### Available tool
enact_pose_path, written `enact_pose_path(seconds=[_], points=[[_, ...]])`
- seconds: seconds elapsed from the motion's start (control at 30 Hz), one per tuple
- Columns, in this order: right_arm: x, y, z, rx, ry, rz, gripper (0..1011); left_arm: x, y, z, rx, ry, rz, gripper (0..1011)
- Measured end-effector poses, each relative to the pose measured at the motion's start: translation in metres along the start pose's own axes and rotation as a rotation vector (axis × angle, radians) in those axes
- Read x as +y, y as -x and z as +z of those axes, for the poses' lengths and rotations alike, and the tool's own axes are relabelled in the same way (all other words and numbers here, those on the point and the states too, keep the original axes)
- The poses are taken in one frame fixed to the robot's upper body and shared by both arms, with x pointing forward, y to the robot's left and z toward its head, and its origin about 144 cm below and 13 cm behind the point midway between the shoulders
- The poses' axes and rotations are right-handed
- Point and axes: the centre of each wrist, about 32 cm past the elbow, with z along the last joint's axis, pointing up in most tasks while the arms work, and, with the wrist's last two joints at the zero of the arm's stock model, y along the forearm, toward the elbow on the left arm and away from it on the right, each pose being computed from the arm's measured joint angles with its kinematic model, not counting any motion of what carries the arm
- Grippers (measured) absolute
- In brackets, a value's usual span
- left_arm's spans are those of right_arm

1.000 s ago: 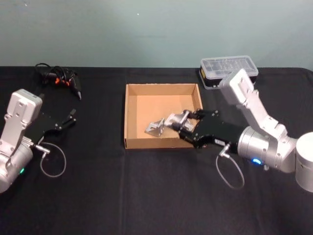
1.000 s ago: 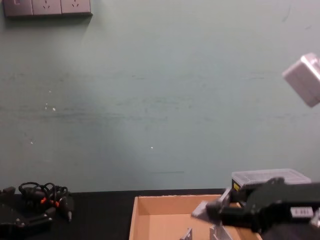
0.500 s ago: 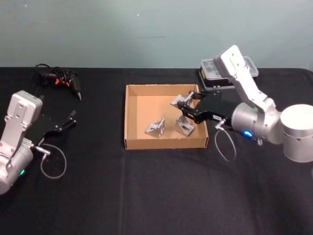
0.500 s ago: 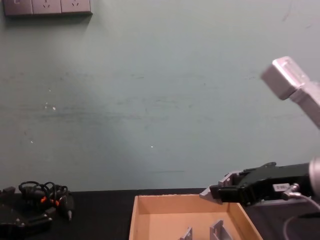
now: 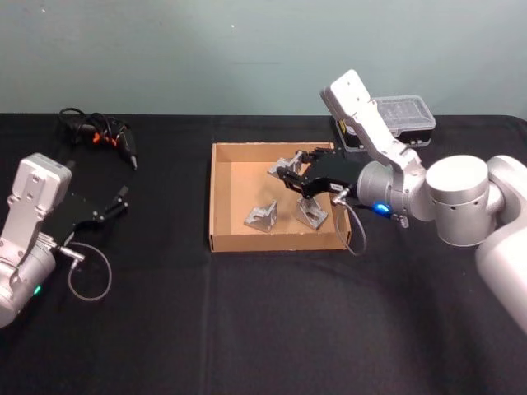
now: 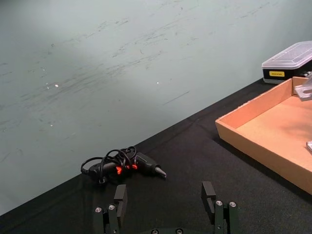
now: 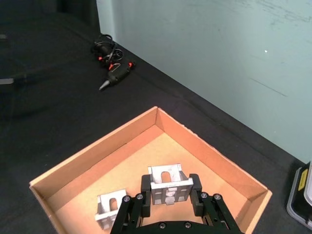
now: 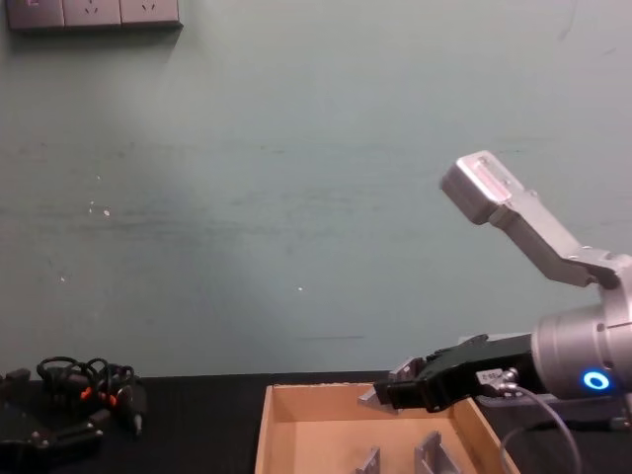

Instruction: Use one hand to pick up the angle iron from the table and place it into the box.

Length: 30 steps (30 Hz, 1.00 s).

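The table (image 5: 247, 321) is matte black and runs past the head view on both sides and at the near edge. The box (image 5: 221, 197) sits at its middle, open-topped; in the chest view its near part is cut off below the frame, and in the left wrist view only its far part enters.

The right arm reaches in from the right. The right gripper (image 5: 286, 174) hangs above the box's far right part, its jaws clamped on an angle iron (image 7: 169, 183). In the right wrist view the piece sits upright between the black fingers (image 7: 145, 187), slotted face toward the camera; its lower edge is clear of the gripper body.

Two more angle irons lie on the box floor: one left of centre (image 5: 261, 216), one right of it (image 5: 310, 211), partly under the gripper. In the chest view only their tops clear the frame edge.

The left gripper (image 6: 165, 200) is parked over the table at far left, jaws apart and empty.

A case (image 5: 395, 117) stands beyond the box's far right corner, largely masked by the arm. A cabled tool (image 5: 105, 136) lies at far left.
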Motion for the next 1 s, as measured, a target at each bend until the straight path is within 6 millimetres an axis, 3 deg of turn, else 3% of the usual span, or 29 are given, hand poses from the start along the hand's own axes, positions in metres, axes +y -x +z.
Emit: enact_pose_path(seconds=[0.4, 1.0], points=[[0.024, -0.005, -0.001, 0.004, 0.039, -0.008, 470, 0.0, 0.0, 0.0, 0.0, 0.0, 0.0, 1000], [0.037, -0.006, -0.008, -0.001, 0.079, 0.01, 471, 0.0, 0.0, 0.0, 0.0, 0.0, 0.0, 1000]])
